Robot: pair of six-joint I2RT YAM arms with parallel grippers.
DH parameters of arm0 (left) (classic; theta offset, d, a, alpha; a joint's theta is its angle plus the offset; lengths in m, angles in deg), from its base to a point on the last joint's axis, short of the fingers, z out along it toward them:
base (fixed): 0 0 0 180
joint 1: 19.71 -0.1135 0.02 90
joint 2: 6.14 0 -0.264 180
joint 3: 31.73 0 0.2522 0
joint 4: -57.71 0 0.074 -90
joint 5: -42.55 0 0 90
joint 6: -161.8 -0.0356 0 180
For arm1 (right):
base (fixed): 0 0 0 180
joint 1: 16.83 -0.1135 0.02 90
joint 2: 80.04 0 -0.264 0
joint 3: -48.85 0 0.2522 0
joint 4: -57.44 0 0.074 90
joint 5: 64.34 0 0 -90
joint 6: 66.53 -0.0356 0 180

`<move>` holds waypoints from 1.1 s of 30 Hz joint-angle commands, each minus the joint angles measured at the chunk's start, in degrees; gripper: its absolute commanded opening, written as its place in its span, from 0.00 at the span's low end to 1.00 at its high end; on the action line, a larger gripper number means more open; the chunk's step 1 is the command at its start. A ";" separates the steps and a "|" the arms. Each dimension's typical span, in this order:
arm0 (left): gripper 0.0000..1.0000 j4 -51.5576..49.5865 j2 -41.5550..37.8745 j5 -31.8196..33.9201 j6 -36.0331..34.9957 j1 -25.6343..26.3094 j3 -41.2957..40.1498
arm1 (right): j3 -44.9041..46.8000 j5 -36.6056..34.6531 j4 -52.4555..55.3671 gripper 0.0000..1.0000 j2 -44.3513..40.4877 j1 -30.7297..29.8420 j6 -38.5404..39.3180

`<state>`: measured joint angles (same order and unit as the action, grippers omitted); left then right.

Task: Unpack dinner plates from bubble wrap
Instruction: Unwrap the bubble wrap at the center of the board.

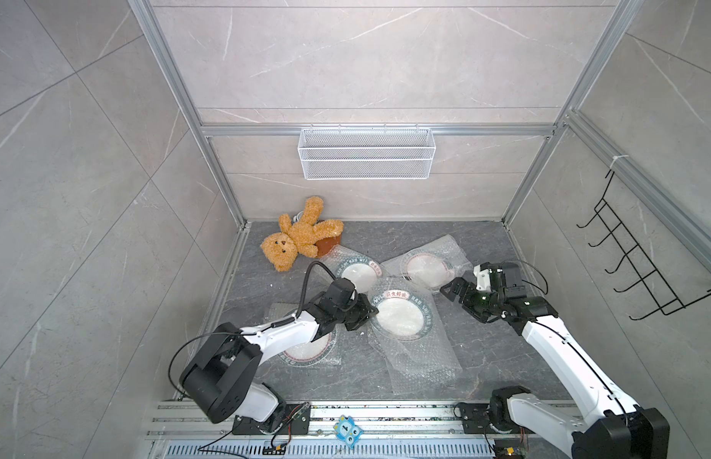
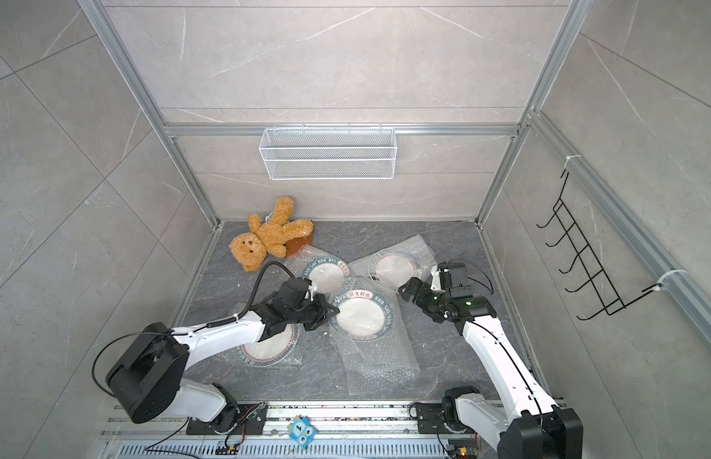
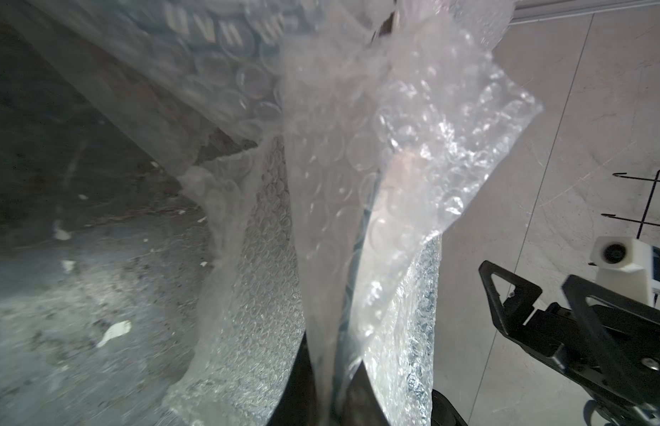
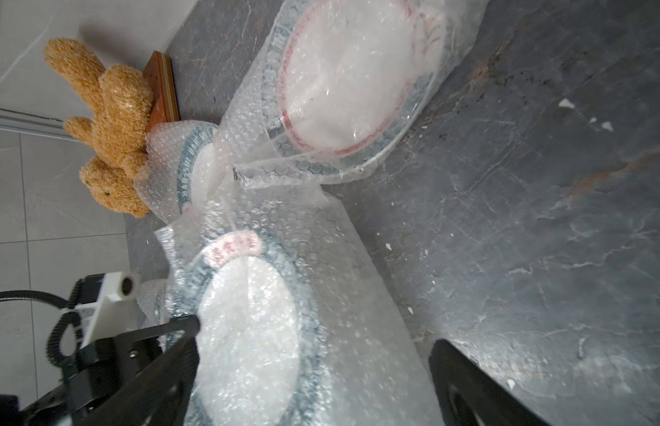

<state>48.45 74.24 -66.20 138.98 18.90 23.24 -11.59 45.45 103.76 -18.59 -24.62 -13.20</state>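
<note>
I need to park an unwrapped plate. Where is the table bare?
Bare: the table's back strip, between the teddy bear and the right corner post; also the near right part, to the right of the long bubble wrap. Crowded: the middle, where four wrapped dinner plates lie with wraps overlapping.

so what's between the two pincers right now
A dinner plate inside its bubble wrap, the left pincer shut on that wrap's edge and the right pincer open; both top views show it.

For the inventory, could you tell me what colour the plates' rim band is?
Dark green with white lettering; clearest on the middle plate in a top view.
</note>
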 commanded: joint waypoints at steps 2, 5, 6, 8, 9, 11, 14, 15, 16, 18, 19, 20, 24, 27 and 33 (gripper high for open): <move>0.00 -9.36 -8.25 -0.04 -5.64 -3.57 -0.75 | 5.26 2.74 -1.00 1.00 3.05 -0.19 2.48; 0.00 -14.57 -11.79 -0.72 -7.80 -6.67 -1.93 | 9.50 5.38 -6.41 0.99 5.43 -1.06 1.66; 0.00 -15.63 -12.94 -1.40 -8.39 -7.89 -2.61 | 10.67 6.63 -8.54 0.98 6.25 -1.64 1.19; 0.00 -17.38 -14.68 -2.15 -9.49 -10.06 -3.61 | 12.38 8.63 -12.99 0.97 7.69 -3.15 -0.38; 0.00 -18.16 -15.28 -2.54 -9.99 -10.94 -4.04 | 12.88 9.28 -15.22 0.96 8.71 -4.22 -1.25; 0.00 -18.75 -15.70 -3.67 -10.81 -12.44 -4.85 | 13.08 9.30 -17.56 0.92 10.66 -5.79 -1.92; 0.00 -19.57 -15.84 -4.26 -11.76 -13.70 -5.68 | 14.24 10.57 -22.25 0.86 13.51 -7.15 -3.38; 0.00 -19.32 -15.89 -4.48 -11.81 -14.03 -6.15 | 14.62 11.34 -23.86 0.82 14.88 -7.60 -3.86; 0.00 -18.92 -15.87 -4.62 -11.81 -14.24 -6.51 | 14.71 12.08 -25.39 0.79 16.08 -8.13 -4.37; 0.00 -18.69 -15.87 -4.81 -11.93 -14.61 -6.89 | 15.55 13.33 -29.26 0.69 18.35 -9.16 -5.70; 0.00 -18.67 -15.91 -4.88 -12.13 -14.75 -7.06 | 15.91 13.48 -30.57 0.66 18.82 -9.47 -6.39; 0.00 -18.52 -15.80 -4.97 -12.33 -14.79 -7.19 | 16.25 13.52 -31.73 0.60 19.13 -9.74 -6.93; 0.00 -18.23 -15.28 -5.63 -13.34 -15.07 -7.70 | 16.15 13.68 -31.89 0.30 18.42 -9.94 -7.25; 0.00 -17.06 -13.98 -6.69 -14.51 -15.11 -7.97 | 13.37 7.75 -23.72 0.07 14.98 -9.82 -5.18; 0.00 -12.09 -10.09 -7.56 -14.97 -13.03 -8.86 | 6.70 -9.31 -3.47 0.00 7.95 -8.52 -4.59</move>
<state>32.49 62.81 -71.97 125.82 4.98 14.30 -2.25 47.22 88.77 -7.94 -34.22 -18.77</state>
